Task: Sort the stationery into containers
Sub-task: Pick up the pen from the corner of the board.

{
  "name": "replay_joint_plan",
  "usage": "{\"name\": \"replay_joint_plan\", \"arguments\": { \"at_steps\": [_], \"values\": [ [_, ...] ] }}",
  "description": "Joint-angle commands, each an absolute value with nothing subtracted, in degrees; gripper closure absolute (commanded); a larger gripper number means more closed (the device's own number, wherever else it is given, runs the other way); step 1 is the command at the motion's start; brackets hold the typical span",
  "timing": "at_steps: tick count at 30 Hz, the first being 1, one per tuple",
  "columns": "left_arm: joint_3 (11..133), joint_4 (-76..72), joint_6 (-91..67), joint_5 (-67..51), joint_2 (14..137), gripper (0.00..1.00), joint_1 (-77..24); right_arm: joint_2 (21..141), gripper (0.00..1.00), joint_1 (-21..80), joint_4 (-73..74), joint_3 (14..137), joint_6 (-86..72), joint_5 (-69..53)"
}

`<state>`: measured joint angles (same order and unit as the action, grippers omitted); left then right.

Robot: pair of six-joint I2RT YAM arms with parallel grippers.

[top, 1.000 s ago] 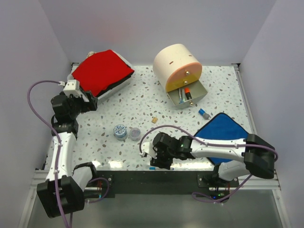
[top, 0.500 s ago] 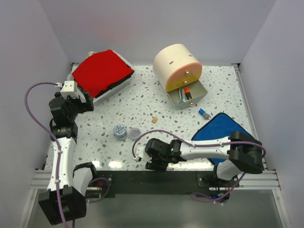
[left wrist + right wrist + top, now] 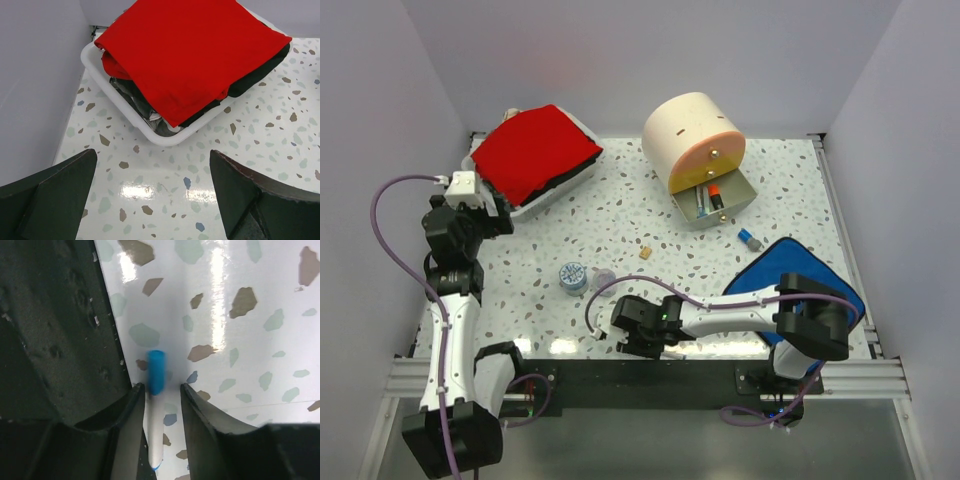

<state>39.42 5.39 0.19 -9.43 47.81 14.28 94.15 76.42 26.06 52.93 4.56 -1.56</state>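
My right gripper (image 3: pixel 623 338) is low at the table's near edge. In the right wrist view a white pen with a blue cap (image 3: pixel 156 371) lies between its fingers (image 3: pixel 161 388): the left finger touches it and a narrow gap remains at the right finger, so the gripper is still closing. My left gripper (image 3: pixel 152 185) hangs wide open and empty in front of the white case with the red top (image 3: pixel 125 111). The cream drum (image 3: pixel 692 132) has its grey drawer (image 3: pixel 732 205) pulled out, with an orange-black highlighter (image 3: pixel 715 192) inside. A blue-patterned tape roll (image 3: pixel 573 276) and a purple roll (image 3: pixel 604 279) sit mid-table.
A tiny tan cube (image 3: pixel 645 253) lies mid-table and a blue-grey stub (image 3: pixel 750 239) lies near the drawer. The flat blue cloth (image 3: pixel 790 272) is at the right, under the right arm. The black front rail runs just beside the pen.
My right gripper slid left along the near edge and its jaws narrowed around the pen. My left arm drew back slightly to the left, still open.
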Motion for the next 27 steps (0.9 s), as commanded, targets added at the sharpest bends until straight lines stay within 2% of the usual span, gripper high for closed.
{"name": "replay_joint_plan", "arguments": {
  "at_steps": [1,2,3,8,19,23,27],
  "values": [
    [39.81,4.39,1.06,-8.0,47.11,0.0,13.71,96.5,0.76,76.82,26.89,53.44,3.87,-1.67],
    [40.25,4.48,0.97,-8.0,47.28,0.0,13.62,96.68,0.92,76.73,26.89,53.44,3.87,-1.84],
    [40.51,4.74,0.97,-8.09,47.46,0.0,13.71,96.77,1.0,76.82,26.98,53.52,3.95,-1.24],
    [43.76,6.15,2.02,-8.35,50.01,0.0,13.45,94.22,1.0,73.93,27.33,53.52,10.88,1.75],
    [53.07,10.72,3.96,-11.86,57.91,0.0,13.54,86.58,1.0,56.17,40.07,62.22,33.73,5.8],
    [55.28,10.11,2.99,-14.85,60.2,0.0,13.54,82.71,1.0,47.85,36.92,64.68,45.77,9.48],
    [56.78,9.85,1.58,-16.7,61.78,0.0,13.45,84.54,1.0,39.13,34.81,70.21,55.09,8.63]
  ]
}}
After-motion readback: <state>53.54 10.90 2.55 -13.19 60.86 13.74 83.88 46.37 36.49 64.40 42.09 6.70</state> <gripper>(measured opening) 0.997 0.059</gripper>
